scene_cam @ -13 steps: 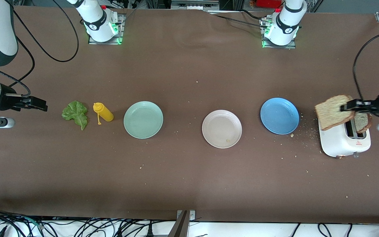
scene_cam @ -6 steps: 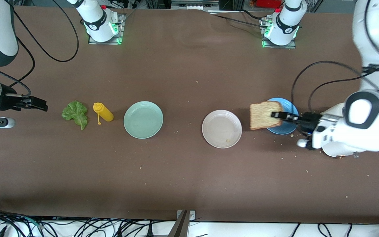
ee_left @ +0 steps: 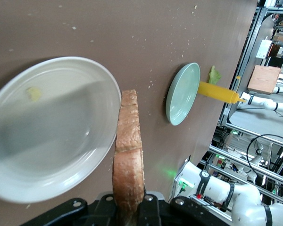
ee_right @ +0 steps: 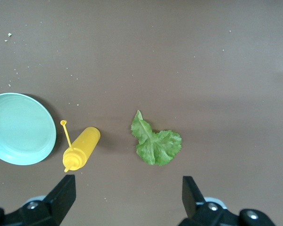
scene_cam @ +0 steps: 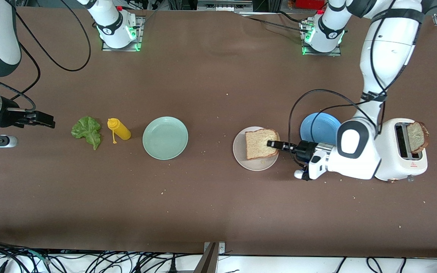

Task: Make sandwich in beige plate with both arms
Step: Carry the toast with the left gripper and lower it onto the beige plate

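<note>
A brown table [scene_cam: 211,197] dotted with crumbs carries three plates in a row: a mint-green plate [scene_cam: 165,137] toward the right arm's end, the beige plate [scene_cam: 255,163] in the middle and a blue plate [scene_cam: 319,129] toward the left arm's end. The left gripper [scene_cam: 272,144] hangs over the beige plate, its fingers clamped on the edge of a slice of bread [scene_cam: 259,144] held above the plate's inside. A white toaster [scene_cam: 400,163] at the left arm's end holds a second slice [scene_cam: 417,136] in one slot. Near the right arm's end lie a lettuce leaf [scene_cam: 87,131] and, beside it, a yellow squeeze bottle [scene_cam: 118,129]. The right gripper [scene_cam: 47,122] waits over bare table by the lettuce, fingers spread wide, holding nothing.
</note>
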